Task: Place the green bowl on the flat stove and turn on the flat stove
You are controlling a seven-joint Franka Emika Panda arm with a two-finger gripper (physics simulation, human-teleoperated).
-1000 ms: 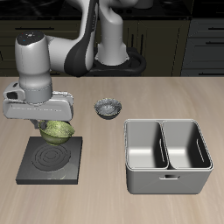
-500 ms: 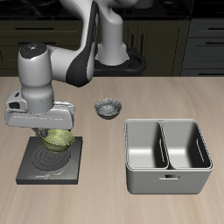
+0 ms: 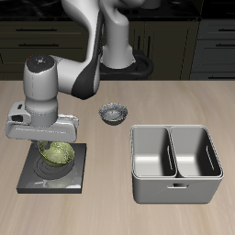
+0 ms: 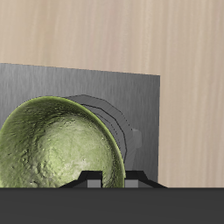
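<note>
**Green bowl held over the flat stove**

The fingers (image 3: pixel 53 147) are clamped on the rim of the green bowl (image 3: pixel 57 153), which sits over the ringed burner of the flat stove (image 3: pixel 32 177) near the counter's (image 3: pixel 110 216) front edge. A grey-white bowl (image 3: pixel 113 114) stands farther back, beside the two-compartment basin (image 3: pixel 175 188).

green bowl (image 4: pixel 59 144) — rim cropped | flat stove (image 3: pixel 32 174) — knob hidden
</note>
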